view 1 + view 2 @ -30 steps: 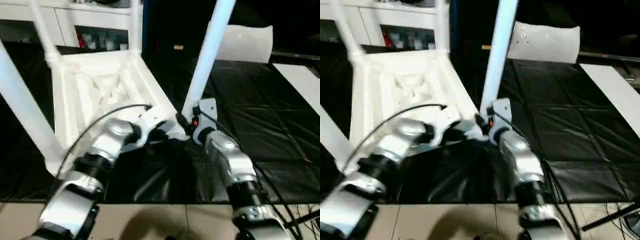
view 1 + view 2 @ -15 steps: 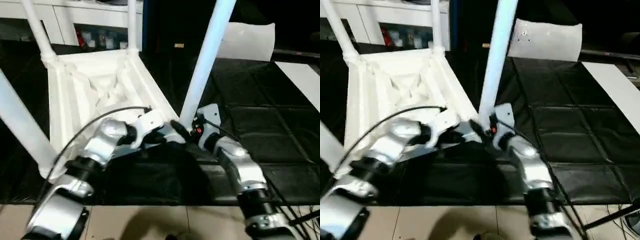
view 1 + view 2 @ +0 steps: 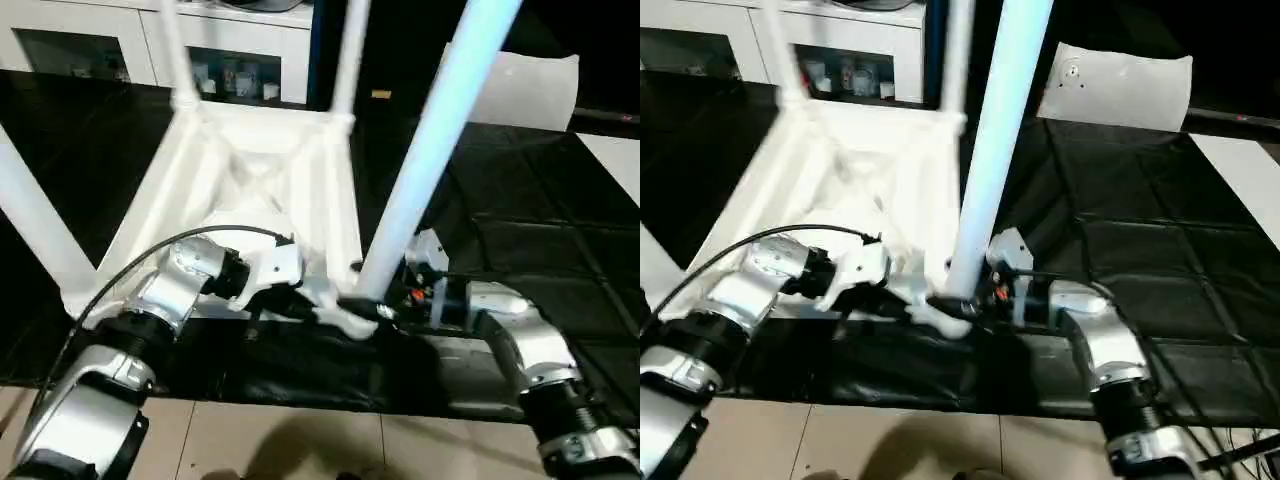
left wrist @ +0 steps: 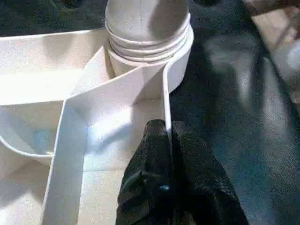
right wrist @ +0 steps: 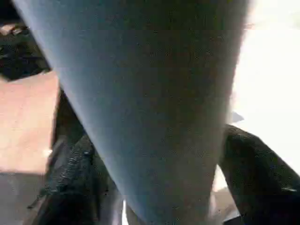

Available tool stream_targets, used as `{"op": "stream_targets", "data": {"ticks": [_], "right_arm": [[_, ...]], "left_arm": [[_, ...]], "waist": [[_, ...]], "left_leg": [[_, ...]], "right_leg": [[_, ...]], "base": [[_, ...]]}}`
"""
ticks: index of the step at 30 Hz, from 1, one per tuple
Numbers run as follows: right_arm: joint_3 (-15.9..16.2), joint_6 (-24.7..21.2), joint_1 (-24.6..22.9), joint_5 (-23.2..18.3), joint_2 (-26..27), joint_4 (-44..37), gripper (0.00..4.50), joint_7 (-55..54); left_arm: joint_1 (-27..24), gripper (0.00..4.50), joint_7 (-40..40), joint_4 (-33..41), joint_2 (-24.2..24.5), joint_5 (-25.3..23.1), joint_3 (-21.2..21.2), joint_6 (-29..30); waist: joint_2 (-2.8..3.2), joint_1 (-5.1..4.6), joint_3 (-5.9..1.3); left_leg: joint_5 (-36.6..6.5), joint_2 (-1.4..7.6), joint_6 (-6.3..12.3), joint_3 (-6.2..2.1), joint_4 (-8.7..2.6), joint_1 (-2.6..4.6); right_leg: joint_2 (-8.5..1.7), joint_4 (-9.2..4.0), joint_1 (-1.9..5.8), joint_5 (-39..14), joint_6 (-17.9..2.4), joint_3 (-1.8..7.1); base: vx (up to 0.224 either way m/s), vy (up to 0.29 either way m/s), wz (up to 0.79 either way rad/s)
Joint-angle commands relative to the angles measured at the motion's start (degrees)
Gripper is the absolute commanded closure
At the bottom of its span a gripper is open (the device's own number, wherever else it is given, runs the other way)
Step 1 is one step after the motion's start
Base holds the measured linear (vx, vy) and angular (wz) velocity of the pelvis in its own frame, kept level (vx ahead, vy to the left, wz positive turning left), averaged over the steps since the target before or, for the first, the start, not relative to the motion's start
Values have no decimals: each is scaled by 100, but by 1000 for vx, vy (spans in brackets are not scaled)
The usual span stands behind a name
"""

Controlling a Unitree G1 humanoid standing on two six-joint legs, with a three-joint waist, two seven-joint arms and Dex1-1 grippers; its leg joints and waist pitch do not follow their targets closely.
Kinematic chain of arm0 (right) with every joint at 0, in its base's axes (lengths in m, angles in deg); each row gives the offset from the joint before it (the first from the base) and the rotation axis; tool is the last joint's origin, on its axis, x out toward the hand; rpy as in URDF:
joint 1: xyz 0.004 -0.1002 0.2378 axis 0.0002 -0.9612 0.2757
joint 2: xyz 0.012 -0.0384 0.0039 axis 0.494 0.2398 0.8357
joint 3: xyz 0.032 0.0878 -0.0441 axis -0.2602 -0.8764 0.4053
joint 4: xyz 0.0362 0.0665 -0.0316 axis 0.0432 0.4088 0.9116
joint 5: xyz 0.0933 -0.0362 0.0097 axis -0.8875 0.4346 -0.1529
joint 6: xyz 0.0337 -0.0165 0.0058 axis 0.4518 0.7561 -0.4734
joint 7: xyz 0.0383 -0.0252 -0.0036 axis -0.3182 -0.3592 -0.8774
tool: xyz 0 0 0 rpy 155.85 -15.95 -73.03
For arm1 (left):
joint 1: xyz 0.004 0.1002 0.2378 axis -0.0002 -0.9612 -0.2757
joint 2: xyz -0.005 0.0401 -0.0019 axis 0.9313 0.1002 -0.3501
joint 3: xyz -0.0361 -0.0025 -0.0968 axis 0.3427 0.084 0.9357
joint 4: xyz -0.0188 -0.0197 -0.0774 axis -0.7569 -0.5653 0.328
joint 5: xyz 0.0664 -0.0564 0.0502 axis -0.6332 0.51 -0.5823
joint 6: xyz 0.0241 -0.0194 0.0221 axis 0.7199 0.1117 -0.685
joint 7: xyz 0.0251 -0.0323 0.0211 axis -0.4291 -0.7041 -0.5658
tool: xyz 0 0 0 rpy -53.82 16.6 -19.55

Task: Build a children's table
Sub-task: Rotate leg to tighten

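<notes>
The tabletop is seen lying underside up on the black-covered worktop, near its front edge, with 4 white legs standing up from the corner sockets.

At the left, the left pincer is closed on a thin upright rib of the tabletop's underside, just beside the nearest corner socket; the tabletop appears to be steadied by it. At the right, the right pincer is set around the base of the nearest leg, with its black fingers on either side of the tube; whether the tube is actually squeezed cannot be told.

The step in hand is judged to be the seating of this last leg in its socket. Next, a firm hold on the tube is called for, with the leg kept upright and pressed or twisted home while the rib is held.

The ringed foot of the leg inside the socket is shown by the left wrist view. The full tabletop, the other 3 legs and a white cabinet beyond the worktop's far edge are given by the head views.
</notes>
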Motion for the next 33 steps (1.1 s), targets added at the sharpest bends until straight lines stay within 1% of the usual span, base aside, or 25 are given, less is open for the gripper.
{"op": "stream_targets", "data": {"ticks": [1,3,4,6,10,12,13,15,17,18,21,23,24,25,26,27,28,29,30,31,32,33], "right_arm": [[90,-2,103,-83,-125,58,140,307],[147,-14,144,-80,-184,105,166,490],[156,-20,151,-81,-193,110,172,518],[184,-34,192,-91,-221,132,177,636],[228,-67,226,-127,-231,132,213,786],[262,-79,225,-132,-230,115,218,847],[300,-97,216,-129,-225,97,232,909],[312,-104,209,-129,-219,87,237,927],[335,-126,186,-136,-205,51,237,933],[345,-143,172,-144,-198,27,239,932],[317,-327,79,-229,-125,-127,241,843],[254,-511,16,-295,-42,-235,241,636],[171,-692,-49,-282,112,-337,241,196],[130,-672,-81,-173,246,-359,241,-188],[104,-645,-104,-94,336,-372,241,-446],[73,-655,-113,16,463,-365,241,-796],[69,-655,-113,27,477,-361,241,-832],[-44,-761,-69,239,848,-249,242,-1712],[-44,-763,-69,240,850,-248,244,-1718],[-155,-874,-2,403,1212,-128,244,-2488],[-174,-868,73,503,1404,-15,245,-2844],[-176,-850,120,568,1512,55,247,-3038]], "left_arm": [[76,450,504,11,-57,-79,-355,-271],[97,450,657,-11,-19,-119,-411,-388],[99,450,679,-14,-12,-128,-421,-404],[132,450,745,-83,8,-133,-448,-506],[186,450,807,-207,11,-143,-459,-638],[205,450,847,-258,14,-151,-454,-692],[230,450,873,-304,24,-161,-459,-736],[242,450,878,-326,29,-164,-462,-754],[258,450,856,-362,34,-172,-462,-771],[261,450,841,-373,33,-174,-457,-771],[255,450,672,-411,-19,-128,-360,-628],[244,450,490,-388,-83,-80,-264,-393],[244,450,187,-355,-173,-46,-145,-127],[251,450,-63,-331,-228,-65,-82,141],[253,450,-232,-312,-264,-80,-43,329],[248,450,-446,-280,-324,-78,17,468],[248,450,-461,-276,-333,-70,25,486],[225,450,-873,-162,-548,62,204,896],[224,450,-876,-161,-549,62,205,899],[201,450,-1279,-41,-758,114,327,1273],[211,450,-1543,-33,-889,111,388,1389],[220,450,-1696,-38,-967,109,425,1445]], "waist": [[60,-17,-377],[62,29,-380],[66,36,-381],[66,40,-373],[46,52,-377],[51,54,-378],[56,53,-381],[49,59,-380],[67,68,-378],[63,66,-376],[70,87,-378],[75,100,-378],[72,110,-359],[71,99,-349],[83,90,-341],[85,63,-321],[74,56,-319],[71,25,-312],[69,-20,-306],[45,-84,-310],[54,-117,-310],[43,-185,-316]], "left_leg": [[-434,253,454,-24,-368,-24],[-417,267,436,-11,-362,-19],[-431,269,428,-13,-364,-21],[-464,267,402,-13,-366,-25],[-464,255,361,-18,-363,-39],[-409,255,363,-17,-361,-38],[-396,259,365,-19,-362,-35],[-400,260,371,-17,-362,-30],[-430,264,356,-18,-365,-26],[-442,265,350,-18,-366,-27],[-444,265,320,-17,-368,-26],[-432,267,303,-14,-370,-14],[-515,264,248,-16,-383,-13],[-574,263,200,-20,-394,-10],[-695,259,144,-26,-402,7],[-928,228,33,-42,-413,6],[-999,216,2,-50,-415,14],[-1075,209,-18,-62,-421,11],[-1074,207,-68,-75,-431,-10],[-1086,202,-112,-93,-445,-37],[-1094,197,-135,-99,-444,-46],[-1130,178,-137,-114,-438,-66]], "right_leg": [[-486,-339,363,-504,-1436,331],[-488,-326,363,-479,-1439,324],[-486,-325,361,-506,-1431,318],[-479,-330,357,-568,-1414,315],[-484,-341,371,-700,-1335,315],[-481,-337,361,-644,-1333,313],[-481,-328,361,-599,-1347,311],[-480,-327,357,-588,-1352,308],[-486,-333,354,-622,-1362,309],[-485,-335,354,-636,-1360,308],[-479,-328,360,-607,-1356,312],[-476,-325,356,-567,-1369,312],[-478,-349,348,-725,-1313,319],[-488,-366,335,-880,-1270,320],[-498,-390,317,-1126,-1231,315],[-508,-465,319,-1775,-1051,312],[-510,-503,316,-2074,-945,305],[-509,-550,306,-2436,-789,308],[-501,-550,291,-2573,-713,302],[-496,-551,310,-2730,-613,285],[-494,-559,294,-2775,-582,280],[-493,-576,304,-2906,-514,262]], "base": [[0,0,0],[0,0,0],[0,0,0],[0,0,0],[0,0,0],[0,0,0],[0,0,0],[0,0,0],[0,0,0],[0,0,0],[0,0,0],[0,0,0],[0,0,0],[0,0,0],[0,0,0],[0,0,0],[0,0,0],[0,0,0],[0,0,0],[0,0,0],[0,0,0],[0,0,0]]}}
